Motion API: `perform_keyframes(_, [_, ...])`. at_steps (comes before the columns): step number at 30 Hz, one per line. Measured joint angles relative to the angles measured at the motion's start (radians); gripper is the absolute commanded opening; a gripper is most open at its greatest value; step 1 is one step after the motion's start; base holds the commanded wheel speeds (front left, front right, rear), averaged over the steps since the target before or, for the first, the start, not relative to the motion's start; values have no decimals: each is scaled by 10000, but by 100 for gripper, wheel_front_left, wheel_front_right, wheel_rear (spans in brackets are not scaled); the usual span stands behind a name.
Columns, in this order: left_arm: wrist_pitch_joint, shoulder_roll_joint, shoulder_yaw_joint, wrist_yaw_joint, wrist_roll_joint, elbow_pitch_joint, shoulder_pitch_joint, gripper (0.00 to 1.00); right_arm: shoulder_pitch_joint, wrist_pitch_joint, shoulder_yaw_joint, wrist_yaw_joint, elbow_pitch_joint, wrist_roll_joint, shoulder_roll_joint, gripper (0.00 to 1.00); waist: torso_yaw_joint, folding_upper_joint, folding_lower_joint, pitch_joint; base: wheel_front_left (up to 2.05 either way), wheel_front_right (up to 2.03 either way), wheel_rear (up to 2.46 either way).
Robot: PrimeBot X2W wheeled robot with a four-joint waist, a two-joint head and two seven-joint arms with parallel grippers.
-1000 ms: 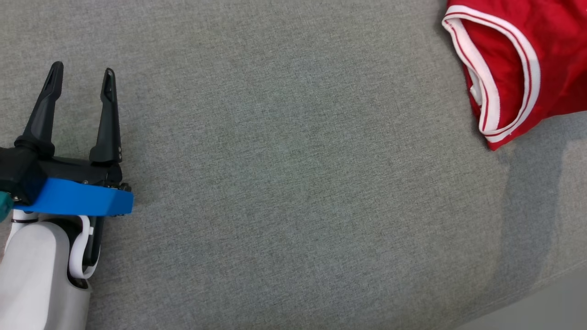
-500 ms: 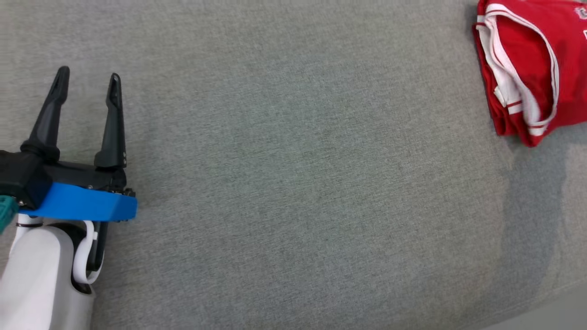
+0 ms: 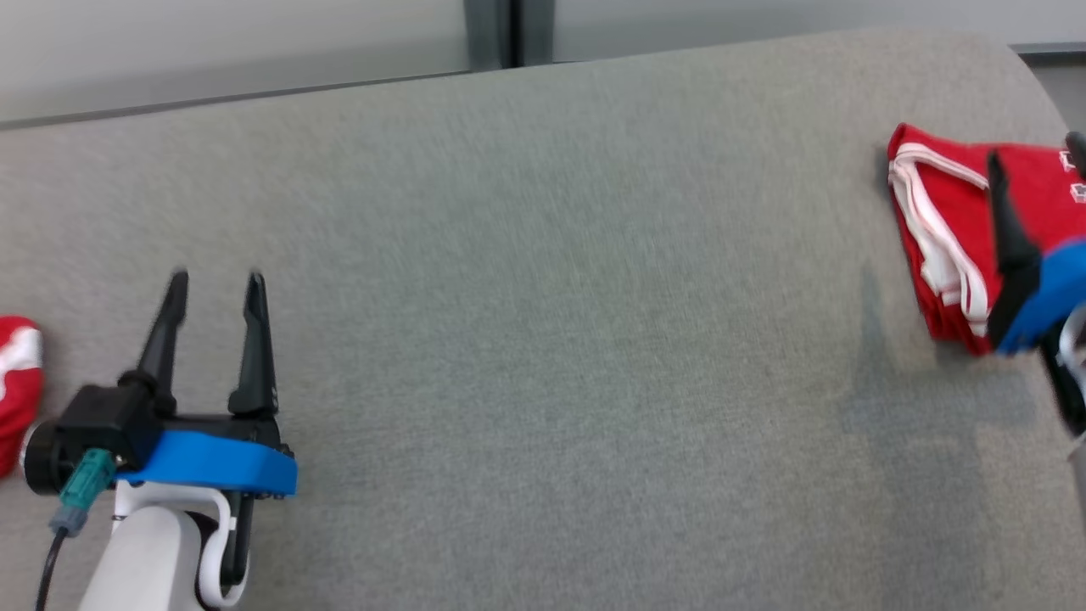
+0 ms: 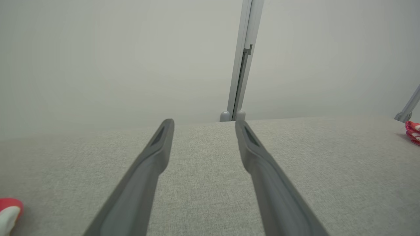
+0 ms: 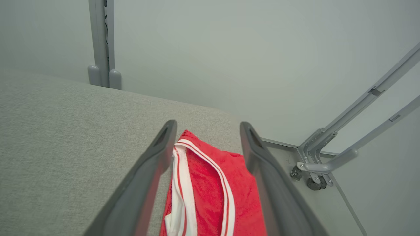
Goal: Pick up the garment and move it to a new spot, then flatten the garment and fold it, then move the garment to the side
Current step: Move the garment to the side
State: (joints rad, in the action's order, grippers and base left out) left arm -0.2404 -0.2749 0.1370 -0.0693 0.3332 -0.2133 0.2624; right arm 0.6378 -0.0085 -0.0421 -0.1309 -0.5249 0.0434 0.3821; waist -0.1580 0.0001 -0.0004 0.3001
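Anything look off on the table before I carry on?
Nothing spilled or damaged. The folded red garment lies flat in layers near the right edge of the table, under the open right gripper.

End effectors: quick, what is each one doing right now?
Left end effector: open, empty.
Right end effector: open, over the folded red garment, not gripping it.

Wide bare stretch of grey surface (image 3: pixel 551 339) mid-field: I read open run between my 2 pincers. Left pincer (image 3: pixel 216 284) spread, nothing between fingers, clear fabric ahead to far edge. Red-and-white cloth lump (image 3: pixel 15 382) near its left, at picture edge. Folded red garment (image 3: pixel 937 255) occupies far right corner; right pincer (image 5: pixel 207 126) spread over it. Beyond far edge: wall, grey post (image 3: pixel 492 30). Past right edge: metal frame (image 5: pixel 328 157) on caster.
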Motion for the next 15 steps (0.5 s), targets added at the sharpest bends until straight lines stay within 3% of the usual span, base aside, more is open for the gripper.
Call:
perform_keyframes(8, [-186, 462, -31, 58, 86, -639, -1177, 100, -2761, -734, -36, 0, 1944, 940, -1099, 100, 610, 0, -1, -1592, 0, 0, 0])
perform_keyframes(15, [-211, 796, 21, -10, 84, -1005, -1657, 100, -4696, -980, -583, 2, 3237, 1007, -2351, 100, 1285, 0, 1, -2545, 0, 0, 0])
